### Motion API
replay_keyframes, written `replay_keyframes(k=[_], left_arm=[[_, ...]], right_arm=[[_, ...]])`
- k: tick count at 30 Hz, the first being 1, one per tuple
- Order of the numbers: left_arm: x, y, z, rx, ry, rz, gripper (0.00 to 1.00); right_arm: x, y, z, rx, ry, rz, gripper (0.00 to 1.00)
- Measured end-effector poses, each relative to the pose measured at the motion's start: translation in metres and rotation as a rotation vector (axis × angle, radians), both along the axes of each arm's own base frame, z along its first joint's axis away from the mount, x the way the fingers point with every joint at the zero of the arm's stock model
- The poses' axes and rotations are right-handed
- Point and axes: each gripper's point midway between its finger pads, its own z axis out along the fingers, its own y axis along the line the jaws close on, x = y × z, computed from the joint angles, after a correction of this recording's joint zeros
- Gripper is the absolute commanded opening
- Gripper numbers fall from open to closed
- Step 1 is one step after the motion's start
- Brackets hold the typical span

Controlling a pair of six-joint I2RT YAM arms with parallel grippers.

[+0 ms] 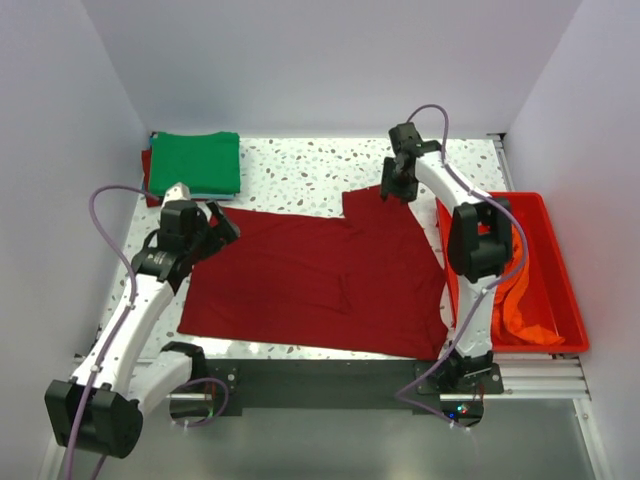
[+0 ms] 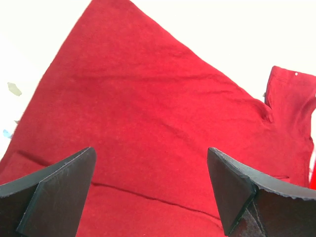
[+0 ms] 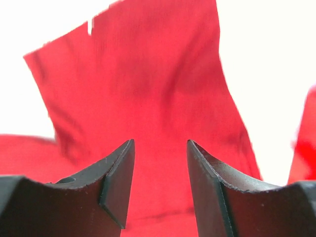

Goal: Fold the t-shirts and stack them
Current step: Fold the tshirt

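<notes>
Three t-shirts show in my overhead view. The dark red t-shirt (image 1: 320, 275) lies spread flat across the middle of the counter (image 1: 300, 165), with its near hem close to the front edge and one sleeve reaching toward the far right. The green t-shirt (image 1: 195, 163) sits folded in the far left corner, on top of a sliver of darker red cloth that I cannot identify. The orange t-shirt (image 1: 525, 315) lies crumpled inside the red tub (image 1: 540, 250), which stands along the right edge of the counter, just beside the dark red t-shirt.

My left fingers (image 1: 228, 226) hang over the far left corner of the dark red t-shirt. On the left wrist camera they (image 2: 59, 182) are spread wide with nothing between them, and only red cloth shows below. The tips do not touch the cloth.

My right fingers (image 1: 395, 188) are over the sleeve at the far right. On the right wrist camera they (image 3: 118, 173) are released, with a narrower gap. The sleeve shows through that gap and is not pinched.
</notes>
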Motion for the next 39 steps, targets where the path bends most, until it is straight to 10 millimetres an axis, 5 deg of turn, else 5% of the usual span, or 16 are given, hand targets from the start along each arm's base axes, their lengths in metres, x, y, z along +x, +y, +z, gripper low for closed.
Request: replay_keyframes(k=[5, 15, 25, 34, 39], left_arm=[[-0.009, 0.010, 0.008, 0.029, -0.021, 0.031, 1.00], [-0.024, 0.021, 0.007, 0.064, 0.003, 0.072, 1.00], [-0.027, 0.023, 0.004, 0.071, 0.021, 0.078, 1.00], [-0.026, 0.023, -0.001, 0.076, 0.042, 0.077, 1.00], [-0.026, 0.024, -0.004, 0.085, 0.051, 0.077, 1.00]], right_arm=[[0.040, 0.001, -0.020, -0.031, -0.062, -0.015, 0.47], [0.088, -0.016, -0.039, -0.089, -0.134, -0.077, 0.47], [0.111, -0.044, -0.050, -0.109, -0.157, -0.128, 0.48], [0.123, -0.041, -0.059, -0.099, -0.167, -0.117, 0.48], [0.126, -0.039, -0.061, -0.078, -0.167, -0.113, 0.34]])
